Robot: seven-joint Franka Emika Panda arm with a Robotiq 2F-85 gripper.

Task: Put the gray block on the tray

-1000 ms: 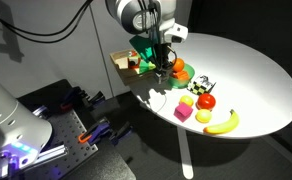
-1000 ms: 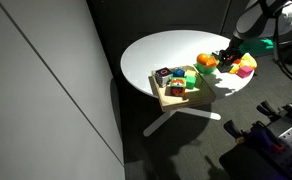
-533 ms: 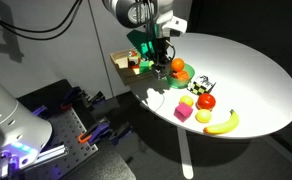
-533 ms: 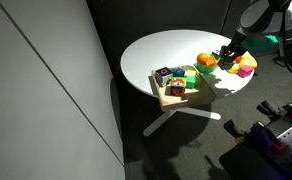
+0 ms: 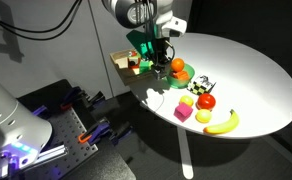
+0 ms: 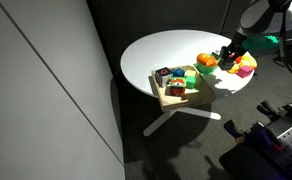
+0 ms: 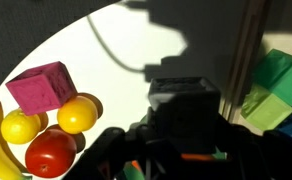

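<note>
While the gripper (image 7: 184, 126) pinched the small plain gray block (image 7: 184, 95) in its fingers, a pink cube (image 7: 44, 87) and round fruits (image 7: 76, 115) lay to the block's left in the wrist view, green blocks (image 7: 281, 85) to its right.

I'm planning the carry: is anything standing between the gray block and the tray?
The gray block appears to be up off the table. An orange in the green bowl sits close to the route to the tray, probably low enough to pass over. Other blocks crowd the tray, leaving some bare wood.
</note>
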